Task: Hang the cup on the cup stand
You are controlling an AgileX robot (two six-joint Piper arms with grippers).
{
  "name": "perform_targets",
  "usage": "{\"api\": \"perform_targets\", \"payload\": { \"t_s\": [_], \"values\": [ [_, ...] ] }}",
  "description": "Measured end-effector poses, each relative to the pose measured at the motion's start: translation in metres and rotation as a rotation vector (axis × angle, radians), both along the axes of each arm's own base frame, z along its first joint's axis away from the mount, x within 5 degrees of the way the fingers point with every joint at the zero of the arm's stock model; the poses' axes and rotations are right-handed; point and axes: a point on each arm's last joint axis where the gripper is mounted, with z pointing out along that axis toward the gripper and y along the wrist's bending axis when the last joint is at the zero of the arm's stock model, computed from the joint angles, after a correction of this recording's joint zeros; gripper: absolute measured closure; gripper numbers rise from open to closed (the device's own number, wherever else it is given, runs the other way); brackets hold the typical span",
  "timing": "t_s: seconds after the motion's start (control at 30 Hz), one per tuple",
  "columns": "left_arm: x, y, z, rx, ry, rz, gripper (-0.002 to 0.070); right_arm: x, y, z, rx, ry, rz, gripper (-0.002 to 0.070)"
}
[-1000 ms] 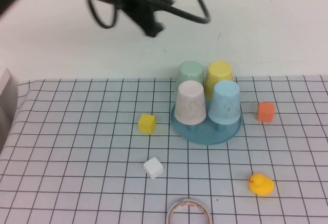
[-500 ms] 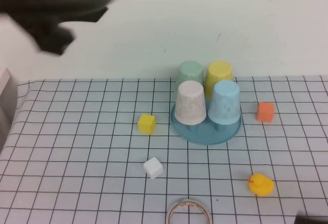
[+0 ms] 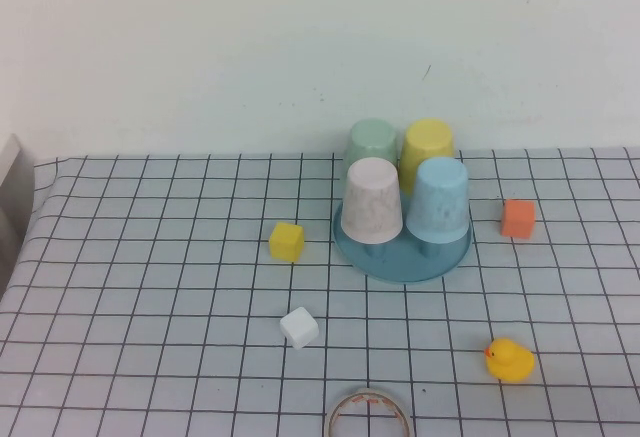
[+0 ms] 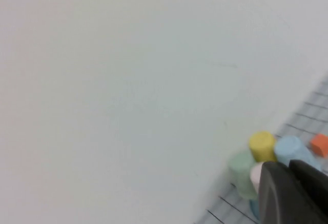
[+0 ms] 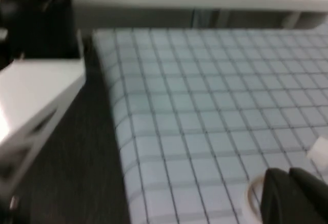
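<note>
The cup sits mouth-down on the cup stand – long axis upright, at its front right. Left gripper and right gripper, fingers pressed together, are off the table – holding nothing.

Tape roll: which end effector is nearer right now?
Right, probably. The right end effector shows just beside the tape roll, near the table's front edge. The left end effector views the cups from farther off; both are outside the high view.

No readable text, labels, brands or numbers anywhere.
</note>
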Motion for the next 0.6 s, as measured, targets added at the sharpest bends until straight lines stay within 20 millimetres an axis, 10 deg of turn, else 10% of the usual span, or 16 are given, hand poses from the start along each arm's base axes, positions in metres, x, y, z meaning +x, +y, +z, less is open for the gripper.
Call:
{"api": "perform_targets", "payload": {
  "t_s": [0.3, 0.6],
  "values": [
    [0.002, 0.01, -0.087, 0.018, -0.066, 0.104, 0.0676, 0.012, -0.048, 0.034, -0.763, 0.061, -0.174, 0.0678],
    [0.031, 0.003, -0.178, -0.035, -0.028, 0.17, 0.0676, 0.017, -0.057, 0.034, -0.472, -0.123, -0.472, 0.0678]
  ]
}}
